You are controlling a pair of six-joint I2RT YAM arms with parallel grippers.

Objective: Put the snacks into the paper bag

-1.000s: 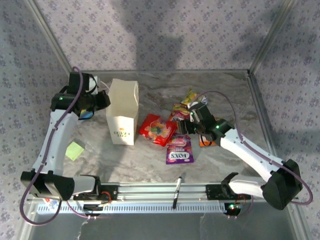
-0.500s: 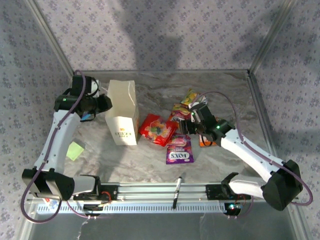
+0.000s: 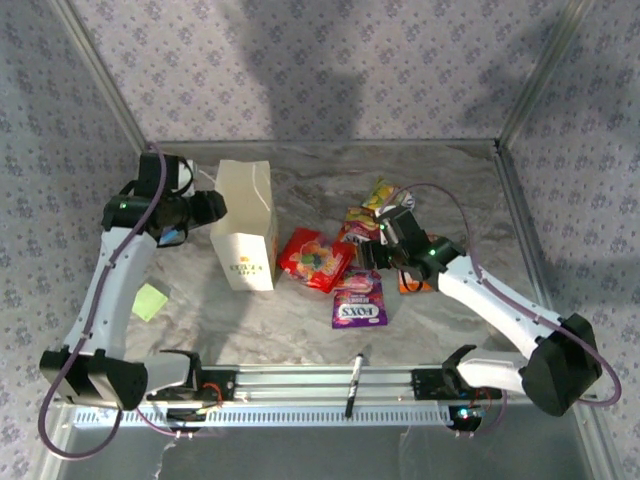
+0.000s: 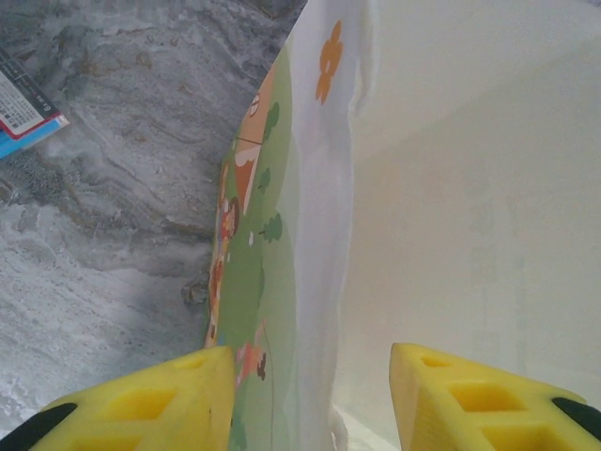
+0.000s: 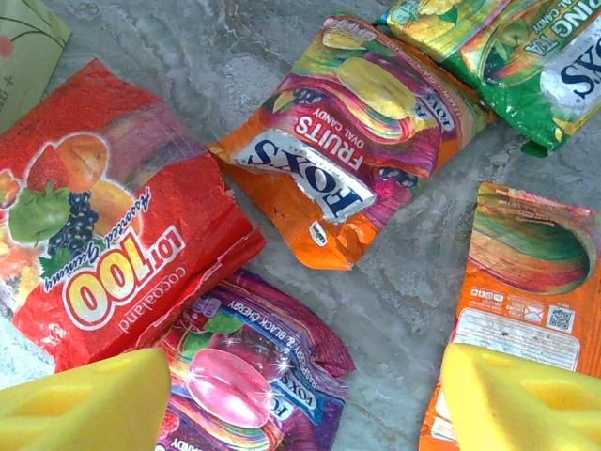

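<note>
On the grey marbled table [image 3: 300, 325], left of centre, the paper bag [image 3: 246, 228] stands upright. At its left rim sits the left gripper [image 3: 212, 207], fingers apart with the bag's printed wall between them. Over the snacks hangs the right gripper [image 5: 305, 376], spread wide and holding nothing. Beside the bag lies the red packet [image 3: 315, 258], then the purple packet [image 3: 359, 298], orange packet [image 5: 347, 169], orange-pink packet [image 5: 526, 282] and yellow-green packet [image 3: 378, 195] farthest back. A white pen [image 3: 354, 385] rests on the near rail.
</note>
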